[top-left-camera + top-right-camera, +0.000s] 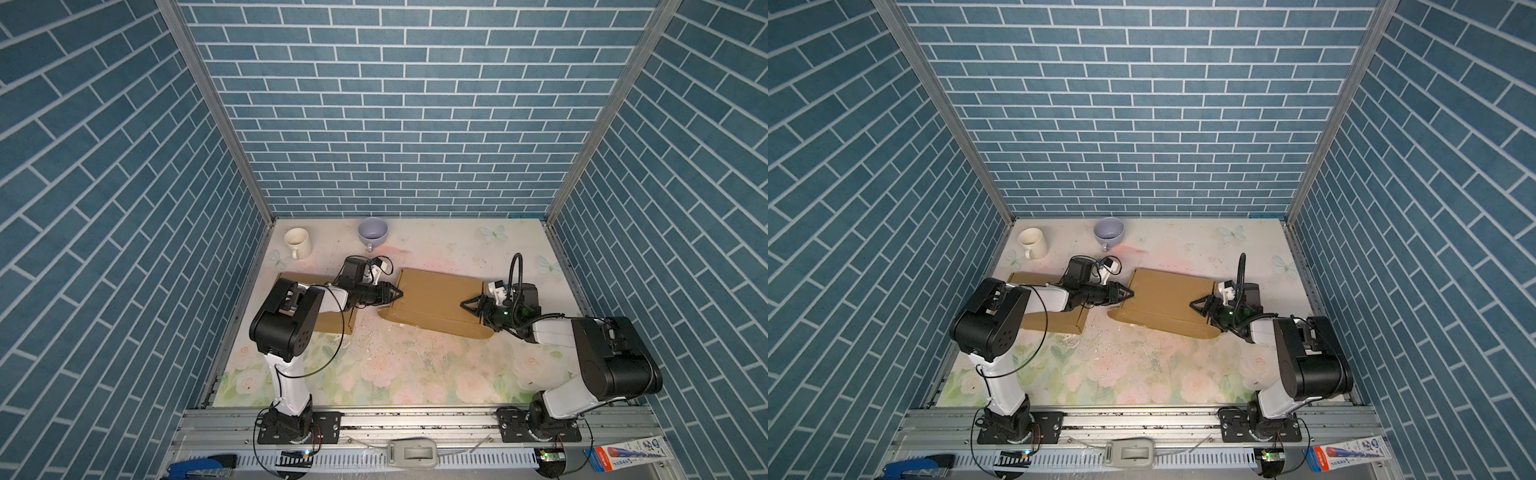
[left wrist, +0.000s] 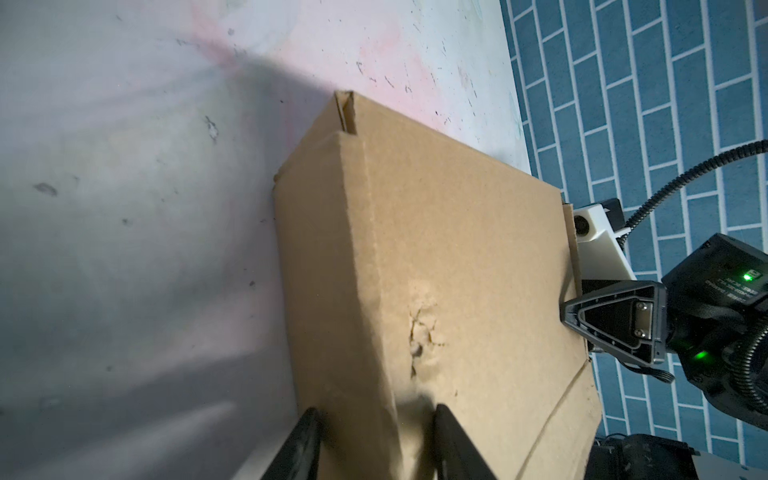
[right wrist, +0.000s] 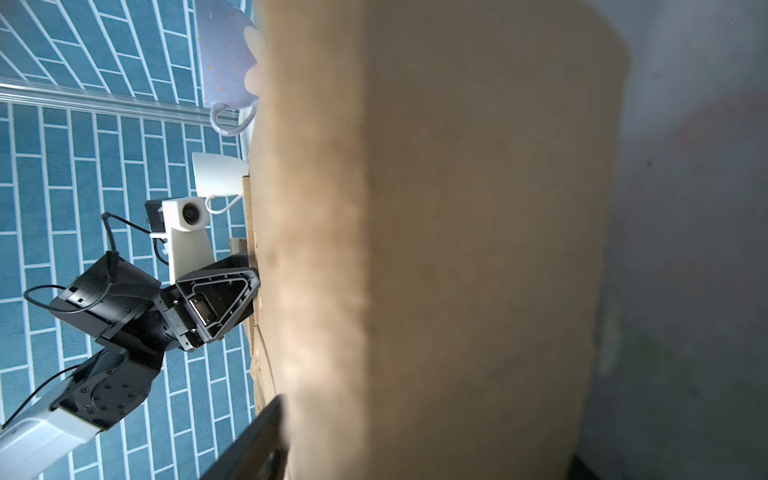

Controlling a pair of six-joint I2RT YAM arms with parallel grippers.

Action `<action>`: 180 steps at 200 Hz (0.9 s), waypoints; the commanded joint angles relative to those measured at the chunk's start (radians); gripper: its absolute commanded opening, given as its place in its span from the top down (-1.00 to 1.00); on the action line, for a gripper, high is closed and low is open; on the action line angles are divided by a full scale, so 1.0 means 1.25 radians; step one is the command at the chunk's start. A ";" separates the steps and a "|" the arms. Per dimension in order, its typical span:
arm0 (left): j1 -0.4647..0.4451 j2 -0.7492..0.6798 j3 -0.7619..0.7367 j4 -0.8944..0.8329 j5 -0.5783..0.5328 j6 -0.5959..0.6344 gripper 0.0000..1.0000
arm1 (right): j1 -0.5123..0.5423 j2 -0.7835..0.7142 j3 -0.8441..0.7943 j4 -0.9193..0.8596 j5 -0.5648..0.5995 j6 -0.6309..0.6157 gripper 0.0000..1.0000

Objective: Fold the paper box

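- A brown paper box (image 1: 436,299) lay mid-table, slightly skewed.
- The left gripper (image 1: 398,293) sat at its left edge; the right gripper (image 1: 467,306) reached over its right end.
- A white mug (image 1: 297,242) and a lavender cup (image 1: 372,232) stood behind.

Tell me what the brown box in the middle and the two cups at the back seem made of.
Flat brown box: cardboard, likely corrugated, matte; its dent shows torn, fibrous paper and the corner shows a thick edge. White mug and lilac cup: probably glazed ceramic, smooth with soft highlights, though plastic can't be ruled out.
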 commanded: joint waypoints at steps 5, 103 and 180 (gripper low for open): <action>0.007 0.019 -0.042 -0.033 -0.083 -0.030 -0.02 | 0.008 0.010 -0.010 0.062 0.003 0.056 -0.45; 0.005 -0.319 -0.088 -0.056 -0.288 0.061 -0.45 | -0.002 -0.061 0.040 -0.068 0.024 0.243 -0.17; -0.273 -0.543 -0.070 -0.158 -0.420 0.710 -0.53 | -0.024 -0.133 0.121 -0.226 -0.045 0.388 0.01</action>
